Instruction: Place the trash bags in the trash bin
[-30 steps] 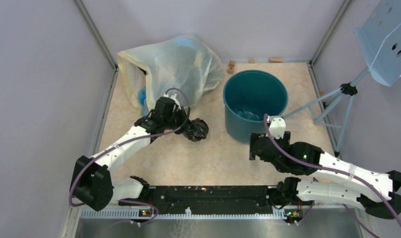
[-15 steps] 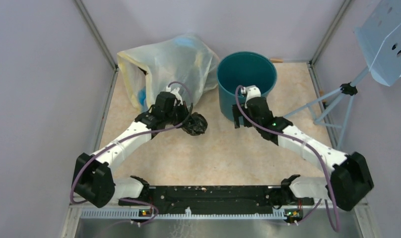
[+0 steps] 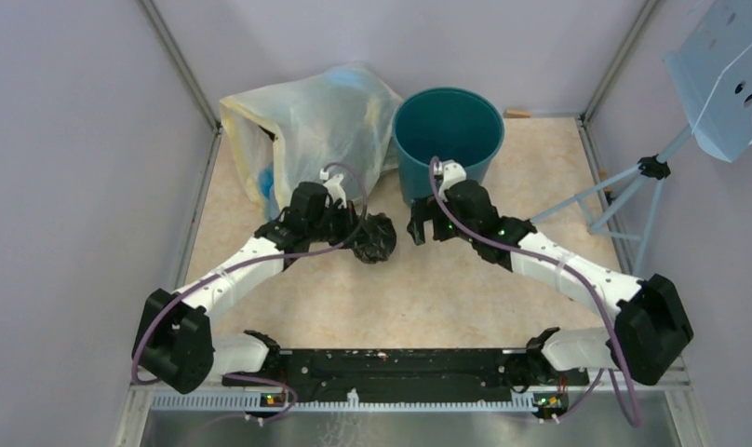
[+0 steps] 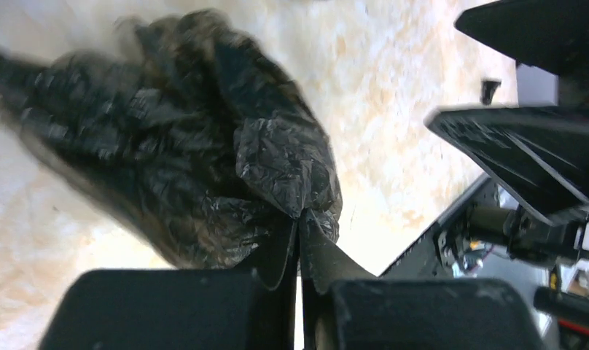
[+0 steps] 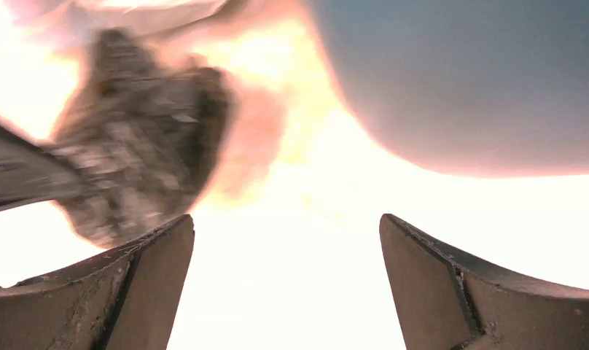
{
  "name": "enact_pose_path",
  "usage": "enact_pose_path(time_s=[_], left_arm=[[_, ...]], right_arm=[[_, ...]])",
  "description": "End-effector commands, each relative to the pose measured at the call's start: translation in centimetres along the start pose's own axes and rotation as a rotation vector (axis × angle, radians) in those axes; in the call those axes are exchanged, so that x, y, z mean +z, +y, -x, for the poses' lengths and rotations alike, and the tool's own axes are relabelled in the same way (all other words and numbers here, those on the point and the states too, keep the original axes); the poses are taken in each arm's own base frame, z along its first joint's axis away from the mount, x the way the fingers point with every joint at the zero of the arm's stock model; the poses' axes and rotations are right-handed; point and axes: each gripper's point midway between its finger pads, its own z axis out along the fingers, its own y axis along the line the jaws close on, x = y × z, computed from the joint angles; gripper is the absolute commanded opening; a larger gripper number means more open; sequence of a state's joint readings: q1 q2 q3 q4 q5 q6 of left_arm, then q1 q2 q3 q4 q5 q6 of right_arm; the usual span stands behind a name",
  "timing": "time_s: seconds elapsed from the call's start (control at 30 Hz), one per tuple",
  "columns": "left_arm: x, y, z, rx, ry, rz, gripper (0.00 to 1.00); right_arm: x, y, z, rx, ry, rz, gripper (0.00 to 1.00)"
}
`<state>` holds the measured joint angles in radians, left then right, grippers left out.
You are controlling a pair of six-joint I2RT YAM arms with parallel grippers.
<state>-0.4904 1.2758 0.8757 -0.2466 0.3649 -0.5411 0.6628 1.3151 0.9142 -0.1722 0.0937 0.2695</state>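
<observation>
Two arms reach inward over the table, and their tips nearly meet in front of the bin. We see the left gripper with its fingers pressed together on a fold of the black bag, pinching the thin plastic right at the tips. The bag is crumpled into a loose, glossy wad that bulges out beyond the fingers. From above it sits low over the marbled tabletop, near the bin's base on its left near side and wholly outside the bin. We cannot tell whether the wad touches the table or hangs just clear of it.

The right gripper is just beside the wad on its right, pointing toward it. In the right wrist view, which is washed out and blurred, its two fingers stand spread wide with nothing between them. The wad shows ahead and to the left there, and the bin's curved teal wall fills the upper right.

The bin stands upright at the far side of the table, its mouth open upward. Just to its left lies a large whitish-yellow bag with something blue inside, close against the bin's rim. A pale blue perforated panel on a thin stand rises at the right edge.
</observation>
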Motion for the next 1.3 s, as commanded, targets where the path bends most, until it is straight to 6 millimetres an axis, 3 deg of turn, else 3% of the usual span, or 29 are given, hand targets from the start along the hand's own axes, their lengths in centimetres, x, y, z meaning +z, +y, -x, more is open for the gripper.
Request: enact_pose_path(time_s=[0.0, 0.03, 0.07, 0.1, 0.17, 0.3, 0.43, 0.47, 0.57, 0.63, 0.7, 0.97, 1.17, 1.2, 1.27], left_arm=[[0.6, -1.6, -2.2, -0.005, -0.001, -0.171, 0.24], [0.9, -1.3, -2.6, -0.011, 0.008, -0.166, 0.52], [1.1, -0.8, -2.7, -0.015, 0.016, -0.139, 0.72], [1.1, -0.4, -2.6, -0.012, 0.021, -0.104, 0.85], [0.5, -0.3, -1.9, 0.039, 0.01, -0.075, 0.94], [-1.3, 0.9, -0.6, 0.067, -0.03, 0.05, 0.88], [-2.4, 4.3, -0.1, 0.015, -0.052, 0.232, 0.49], [-2.5, 4.8, -0.2, -0.003, -0.053, 0.249, 0.46], [-2.6, 5.3, -0.2, -0.058, -0.076, 0.26, 0.44], [-2.7, 6.0, -0.3, -0.108, -0.093, 0.286, 0.4], [-2.9, 6.7, -0.4, -0.15, -0.107, 0.316, 0.37], [-4.1, 7.4, 0.5, -0.116, -0.155, 0.371, 0.41], [-4.5, 7.9, -0.7, -0.125, -0.142, 0.381, 0.41], [-4.6, 8.0, -0.9, -0.125, -0.142, 0.384, 0.41], [-4.6, 8.1, -1.1, -0.123, -0.139, 0.387, 0.41]], right_arm=[[-3.8, 5.8, -1.2, 0.067, 0.008, 0.166, 0.96], [-4.5, 6.3, -1.8, 0.079, 0.015, 0.178, 0.96], [-4.8, 6.4, -2.7, 0.092, 0.029, 0.181, 0.96], [-5.1, 6.5, -3.3, 0.109, 0.039, 0.181, 0.95], [-5.5, 6.5, -4.1, 0.123, 0.054, 0.184, 0.93], [-5.2, 7.3, -4.4, 0.087, 0.031, 0.147, 0.88], [-2.6, 8.6, -5.4, 0.094, 0.102, 0.074, 0.78], [-2.2, 9.2, -5.2, 0.087, 0.108, 0.07, 0.78], [-1.1, 11.8, -3.7, 0.052, 0.058, 0.11, 0.76], [-0.2, 12.6, -3.3, 0.064, 0.047, 0.106, 0.7], [1.1, 12.5, -3.3, 0.096, 0.068, 0.051, 0.62], [4.9, 12.4, -4.9, 0.156, 0.134, -0.083, 0.62], [7.0, 11.5, -6.7, 0.151, 0.182, -0.182, 0.52], [7.1, 11.4, -6.8, 0.152, 0.175, -0.183, 0.49], [7.4, 11.5, -6.4, 0.151, 0.147, -0.155, 0.33]])
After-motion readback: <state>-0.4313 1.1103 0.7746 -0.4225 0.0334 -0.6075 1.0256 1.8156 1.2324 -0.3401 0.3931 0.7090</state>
